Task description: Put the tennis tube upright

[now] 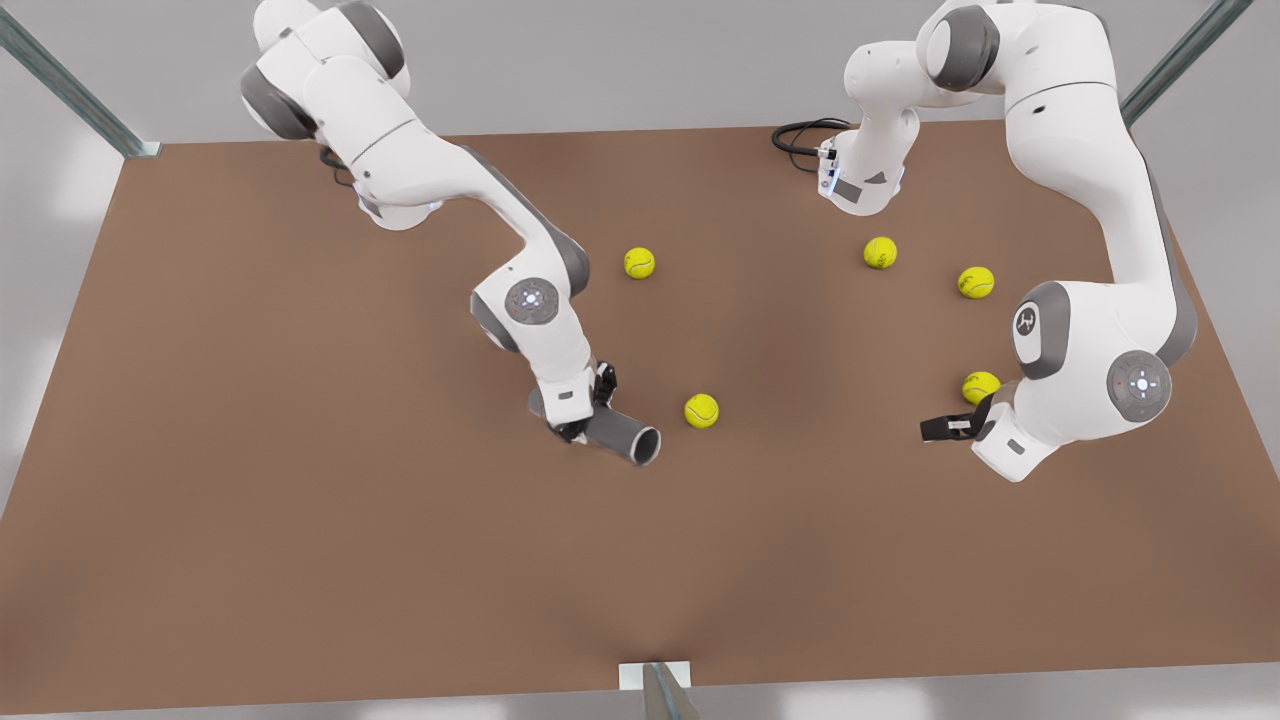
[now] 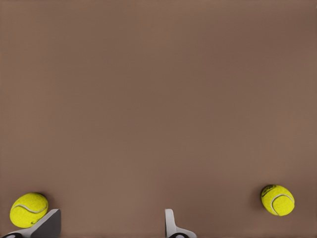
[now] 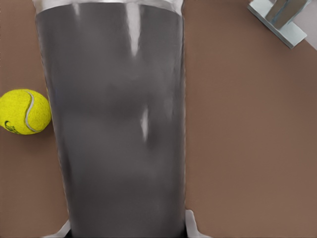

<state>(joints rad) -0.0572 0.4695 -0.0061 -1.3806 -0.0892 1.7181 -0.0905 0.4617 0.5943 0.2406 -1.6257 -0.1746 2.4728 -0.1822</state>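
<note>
The tennis tube (image 1: 625, 435) is a grey cylinder held tilted above the brown table (image 1: 300, 500), its open end toward the front view's right. My right gripper (image 1: 588, 408), on the front view's left arm, straddles the tube's middle and is shut on it. In the right wrist view the tube (image 3: 119, 129) runs up the picture, with a fingertip (image 3: 194, 227) pressed against each side. My left gripper (image 1: 940, 428) hangs open with nothing in it at the front view's right, its fingers (image 2: 171, 225) spread wide well above the table.
Several yellow-green tennis balls lie about: one (image 1: 701, 410) next to the tube's open end, one (image 1: 980, 387) behind the left gripper, others (image 1: 639, 262) (image 1: 880, 252) (image 1: 975, 282) farther back. A metal bracket (image 1: 655, 680) sits at the table's front edge.
</note>
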